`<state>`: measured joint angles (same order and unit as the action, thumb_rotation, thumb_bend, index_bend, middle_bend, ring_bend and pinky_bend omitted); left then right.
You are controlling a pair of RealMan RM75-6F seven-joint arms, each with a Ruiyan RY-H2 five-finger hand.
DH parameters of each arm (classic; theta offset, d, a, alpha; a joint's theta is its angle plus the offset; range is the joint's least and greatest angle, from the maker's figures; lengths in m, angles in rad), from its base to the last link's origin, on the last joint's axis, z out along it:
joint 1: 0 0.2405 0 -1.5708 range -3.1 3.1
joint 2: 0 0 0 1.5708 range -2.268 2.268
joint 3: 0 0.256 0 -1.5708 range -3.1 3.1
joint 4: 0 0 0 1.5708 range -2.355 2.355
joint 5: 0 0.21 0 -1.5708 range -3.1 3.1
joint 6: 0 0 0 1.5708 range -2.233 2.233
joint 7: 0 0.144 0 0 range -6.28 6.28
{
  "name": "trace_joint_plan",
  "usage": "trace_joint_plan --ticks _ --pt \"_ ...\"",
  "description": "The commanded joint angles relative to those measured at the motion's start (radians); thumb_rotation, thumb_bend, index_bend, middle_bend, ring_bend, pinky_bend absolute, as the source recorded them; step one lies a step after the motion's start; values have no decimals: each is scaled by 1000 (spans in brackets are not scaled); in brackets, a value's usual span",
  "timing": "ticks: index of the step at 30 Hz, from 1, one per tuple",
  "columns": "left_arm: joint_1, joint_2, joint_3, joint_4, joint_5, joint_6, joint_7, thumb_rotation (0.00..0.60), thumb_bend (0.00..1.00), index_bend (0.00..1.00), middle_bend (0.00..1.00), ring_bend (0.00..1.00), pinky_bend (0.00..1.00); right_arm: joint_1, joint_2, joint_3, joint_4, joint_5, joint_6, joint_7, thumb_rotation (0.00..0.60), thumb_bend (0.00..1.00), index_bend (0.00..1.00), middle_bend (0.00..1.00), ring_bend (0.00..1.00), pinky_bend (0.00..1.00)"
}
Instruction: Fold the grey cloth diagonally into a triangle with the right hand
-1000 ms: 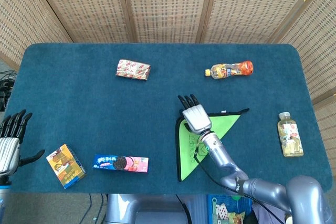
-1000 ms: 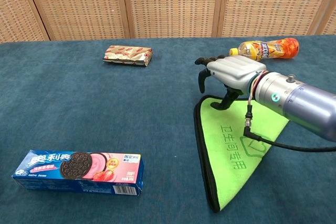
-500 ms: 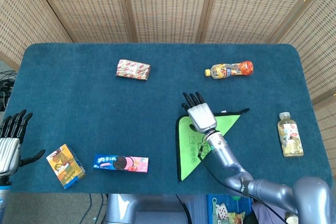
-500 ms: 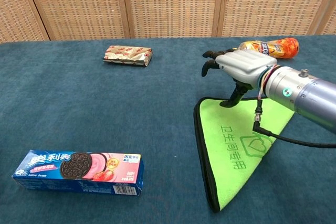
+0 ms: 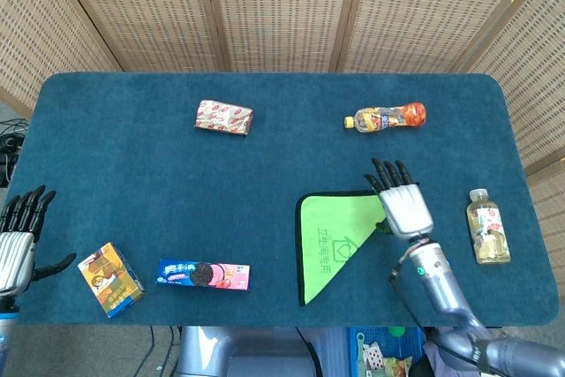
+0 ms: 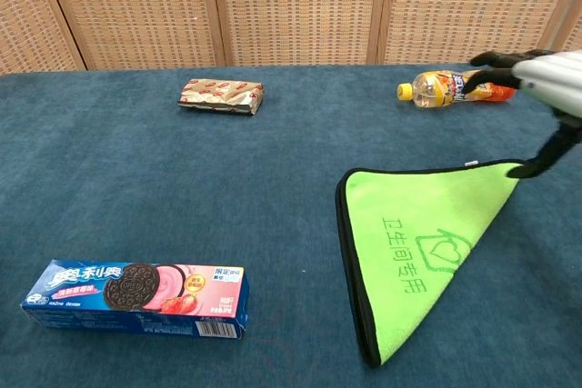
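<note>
Green microfibre faces up on the folded cloth, which lies as a flat triangle with a dark bound edge on the counter, its long side running diagonally down the right and one corner pointing right, where a small loop tag sticks out. The task calls it grey; only the green face with printed characters and the dark trim show.

At that right-hand corner the robot's right hand is held palm down, its silver back towards the head camera and its dark fingers spread and pointing away from the robot. In the chest view the hand is raised off the counter with its thumb angled down beside the cloth's corner; whether it touches the fabric cannot be told. Nothing is held. The silver forearm runs back towards the near edge.

Far to the left, the left hand is at the counter's near corner, fingers spread, holding nothing.

Around the cloth lie a blue-and-pink biscuit box, a small orange-and-blue carton, a red-patterned foil snack packet, an orange drink bottle on its side and a pale yellow drink bottle.
</note>
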<state>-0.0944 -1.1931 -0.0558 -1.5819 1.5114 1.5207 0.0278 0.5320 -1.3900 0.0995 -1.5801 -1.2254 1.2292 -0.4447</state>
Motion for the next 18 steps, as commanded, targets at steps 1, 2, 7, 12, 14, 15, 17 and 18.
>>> trace_joint_plan --ticks 1,2,7,12,14,15,17,18 --pt "1 1 1 -3 3 4 1 600 152 0 0 0 0 -119 78 -79 -50 -93 132 81 600 5 45 0 0 0" --pt "2 2 2 -3 5 5 1 600 152 0 0 0 0 -142 89 -94 -51 -104 155 95 600 0 16 0 0 0" --pt "5 4 5 -7 14 14 1 600 153 0 0 0 0 -241 137 -158 -44 -145 244 146 600 0 0 0 0 0" --pt "8 2 6 -4 20 20 5 600 153 0 0 0 0 -332 176 -210 3 -177 316 207 600 0 0 0 0 0" --pt "7 0 7 -3 20 19 8 600 152 0 0 0 0 -358 186 -215 21 -179 337 227 600 0 0 0 0 0" --pt "7 -1 8 -3 22 19 11 600 152 0 0 0 0 -368 188 -215 28 -178 345 242 600 0 0 0 0 0" --pt "8 -4 8 -2 24 21 18 600 152 0 0 0 0 -384 191 -210 41 -171 352 271 600 0 0 0 0 0" --pt "8 -5 9 -2 24 22 20 600 152 0 0 0 0 -390 190 -207 49 -170 354 282 600 0 0 0 0 0"
